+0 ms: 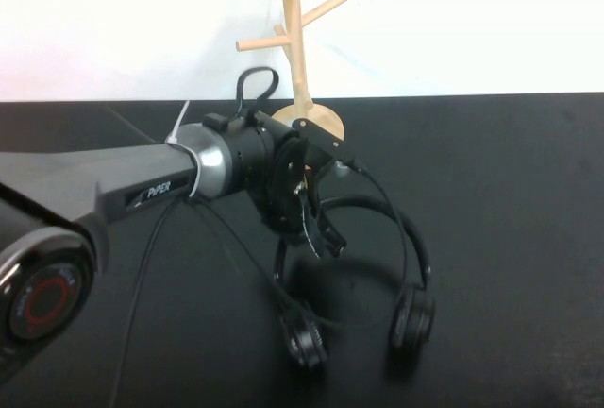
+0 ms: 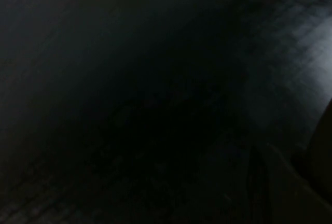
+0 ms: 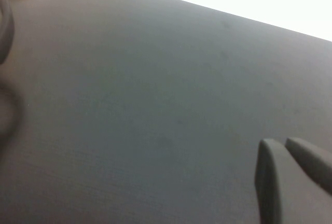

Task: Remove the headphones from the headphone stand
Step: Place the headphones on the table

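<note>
From the high view, the left gripper [image 1: 316, 214] reaches in from the left over the middle of the black tabletop [image 1: 510, 200], its fingers clenched on the headband of the headphones [image 1: 377, 276]. The headphones are off the headphone stand [image 1: 300, 59] now, their two round ear cups down near the tabletop on the near side, the band arching up into the grasp. The stand itself sits just behind the gripper at the far edge, pale wood pole upright, pegs bare, its round base partly hidden by the wrist. The left wrist view is almost all darkness (nothing there I can call with any confidence). Over to the right wrist view: the right gripper [image 3: 290, 182] is held high over bare tabletop, well apart from the action, its two dark fingers [image 3: 270, 177] pressed side by side, clenched on nothing. At that picture's far corner, a sliver of the stand's wooden base peeks in.
</note>
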Controlling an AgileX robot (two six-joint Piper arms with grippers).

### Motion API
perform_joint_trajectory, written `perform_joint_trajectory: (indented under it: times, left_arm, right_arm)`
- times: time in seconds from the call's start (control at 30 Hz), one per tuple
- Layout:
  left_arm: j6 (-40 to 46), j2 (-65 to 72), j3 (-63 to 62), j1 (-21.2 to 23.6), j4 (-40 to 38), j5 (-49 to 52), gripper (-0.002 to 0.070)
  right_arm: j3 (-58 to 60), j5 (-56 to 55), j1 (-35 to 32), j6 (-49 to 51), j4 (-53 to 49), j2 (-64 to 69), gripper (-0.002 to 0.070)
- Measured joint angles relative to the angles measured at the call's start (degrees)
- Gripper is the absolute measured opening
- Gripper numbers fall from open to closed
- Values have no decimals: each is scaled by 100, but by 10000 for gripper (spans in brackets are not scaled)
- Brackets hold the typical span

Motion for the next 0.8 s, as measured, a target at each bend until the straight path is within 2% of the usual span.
perform_joint_trajectory:
  times: [0.17,0.5,0.6,0.73,0.8]
  left_arm:
    - [-377,159,-9,78,452,-493,37]
    - [-461,369,-43,179,510,-695,50]
    - [-461,392,-43,179,510,-695,139]
    - [-475,392,-43,179,510,-683,375]
    - [-488,392,-43,179,510,-634,457]
  right_arm:
    - [0,0,0,0,0,0,-8]
    - [0,0,0,0,0,0,-8]
    - [0,0,0,0,0,0,-8]
    - [0,0,0,0,0,0,-8]
    - [0,0,0,0,0,0,-8]
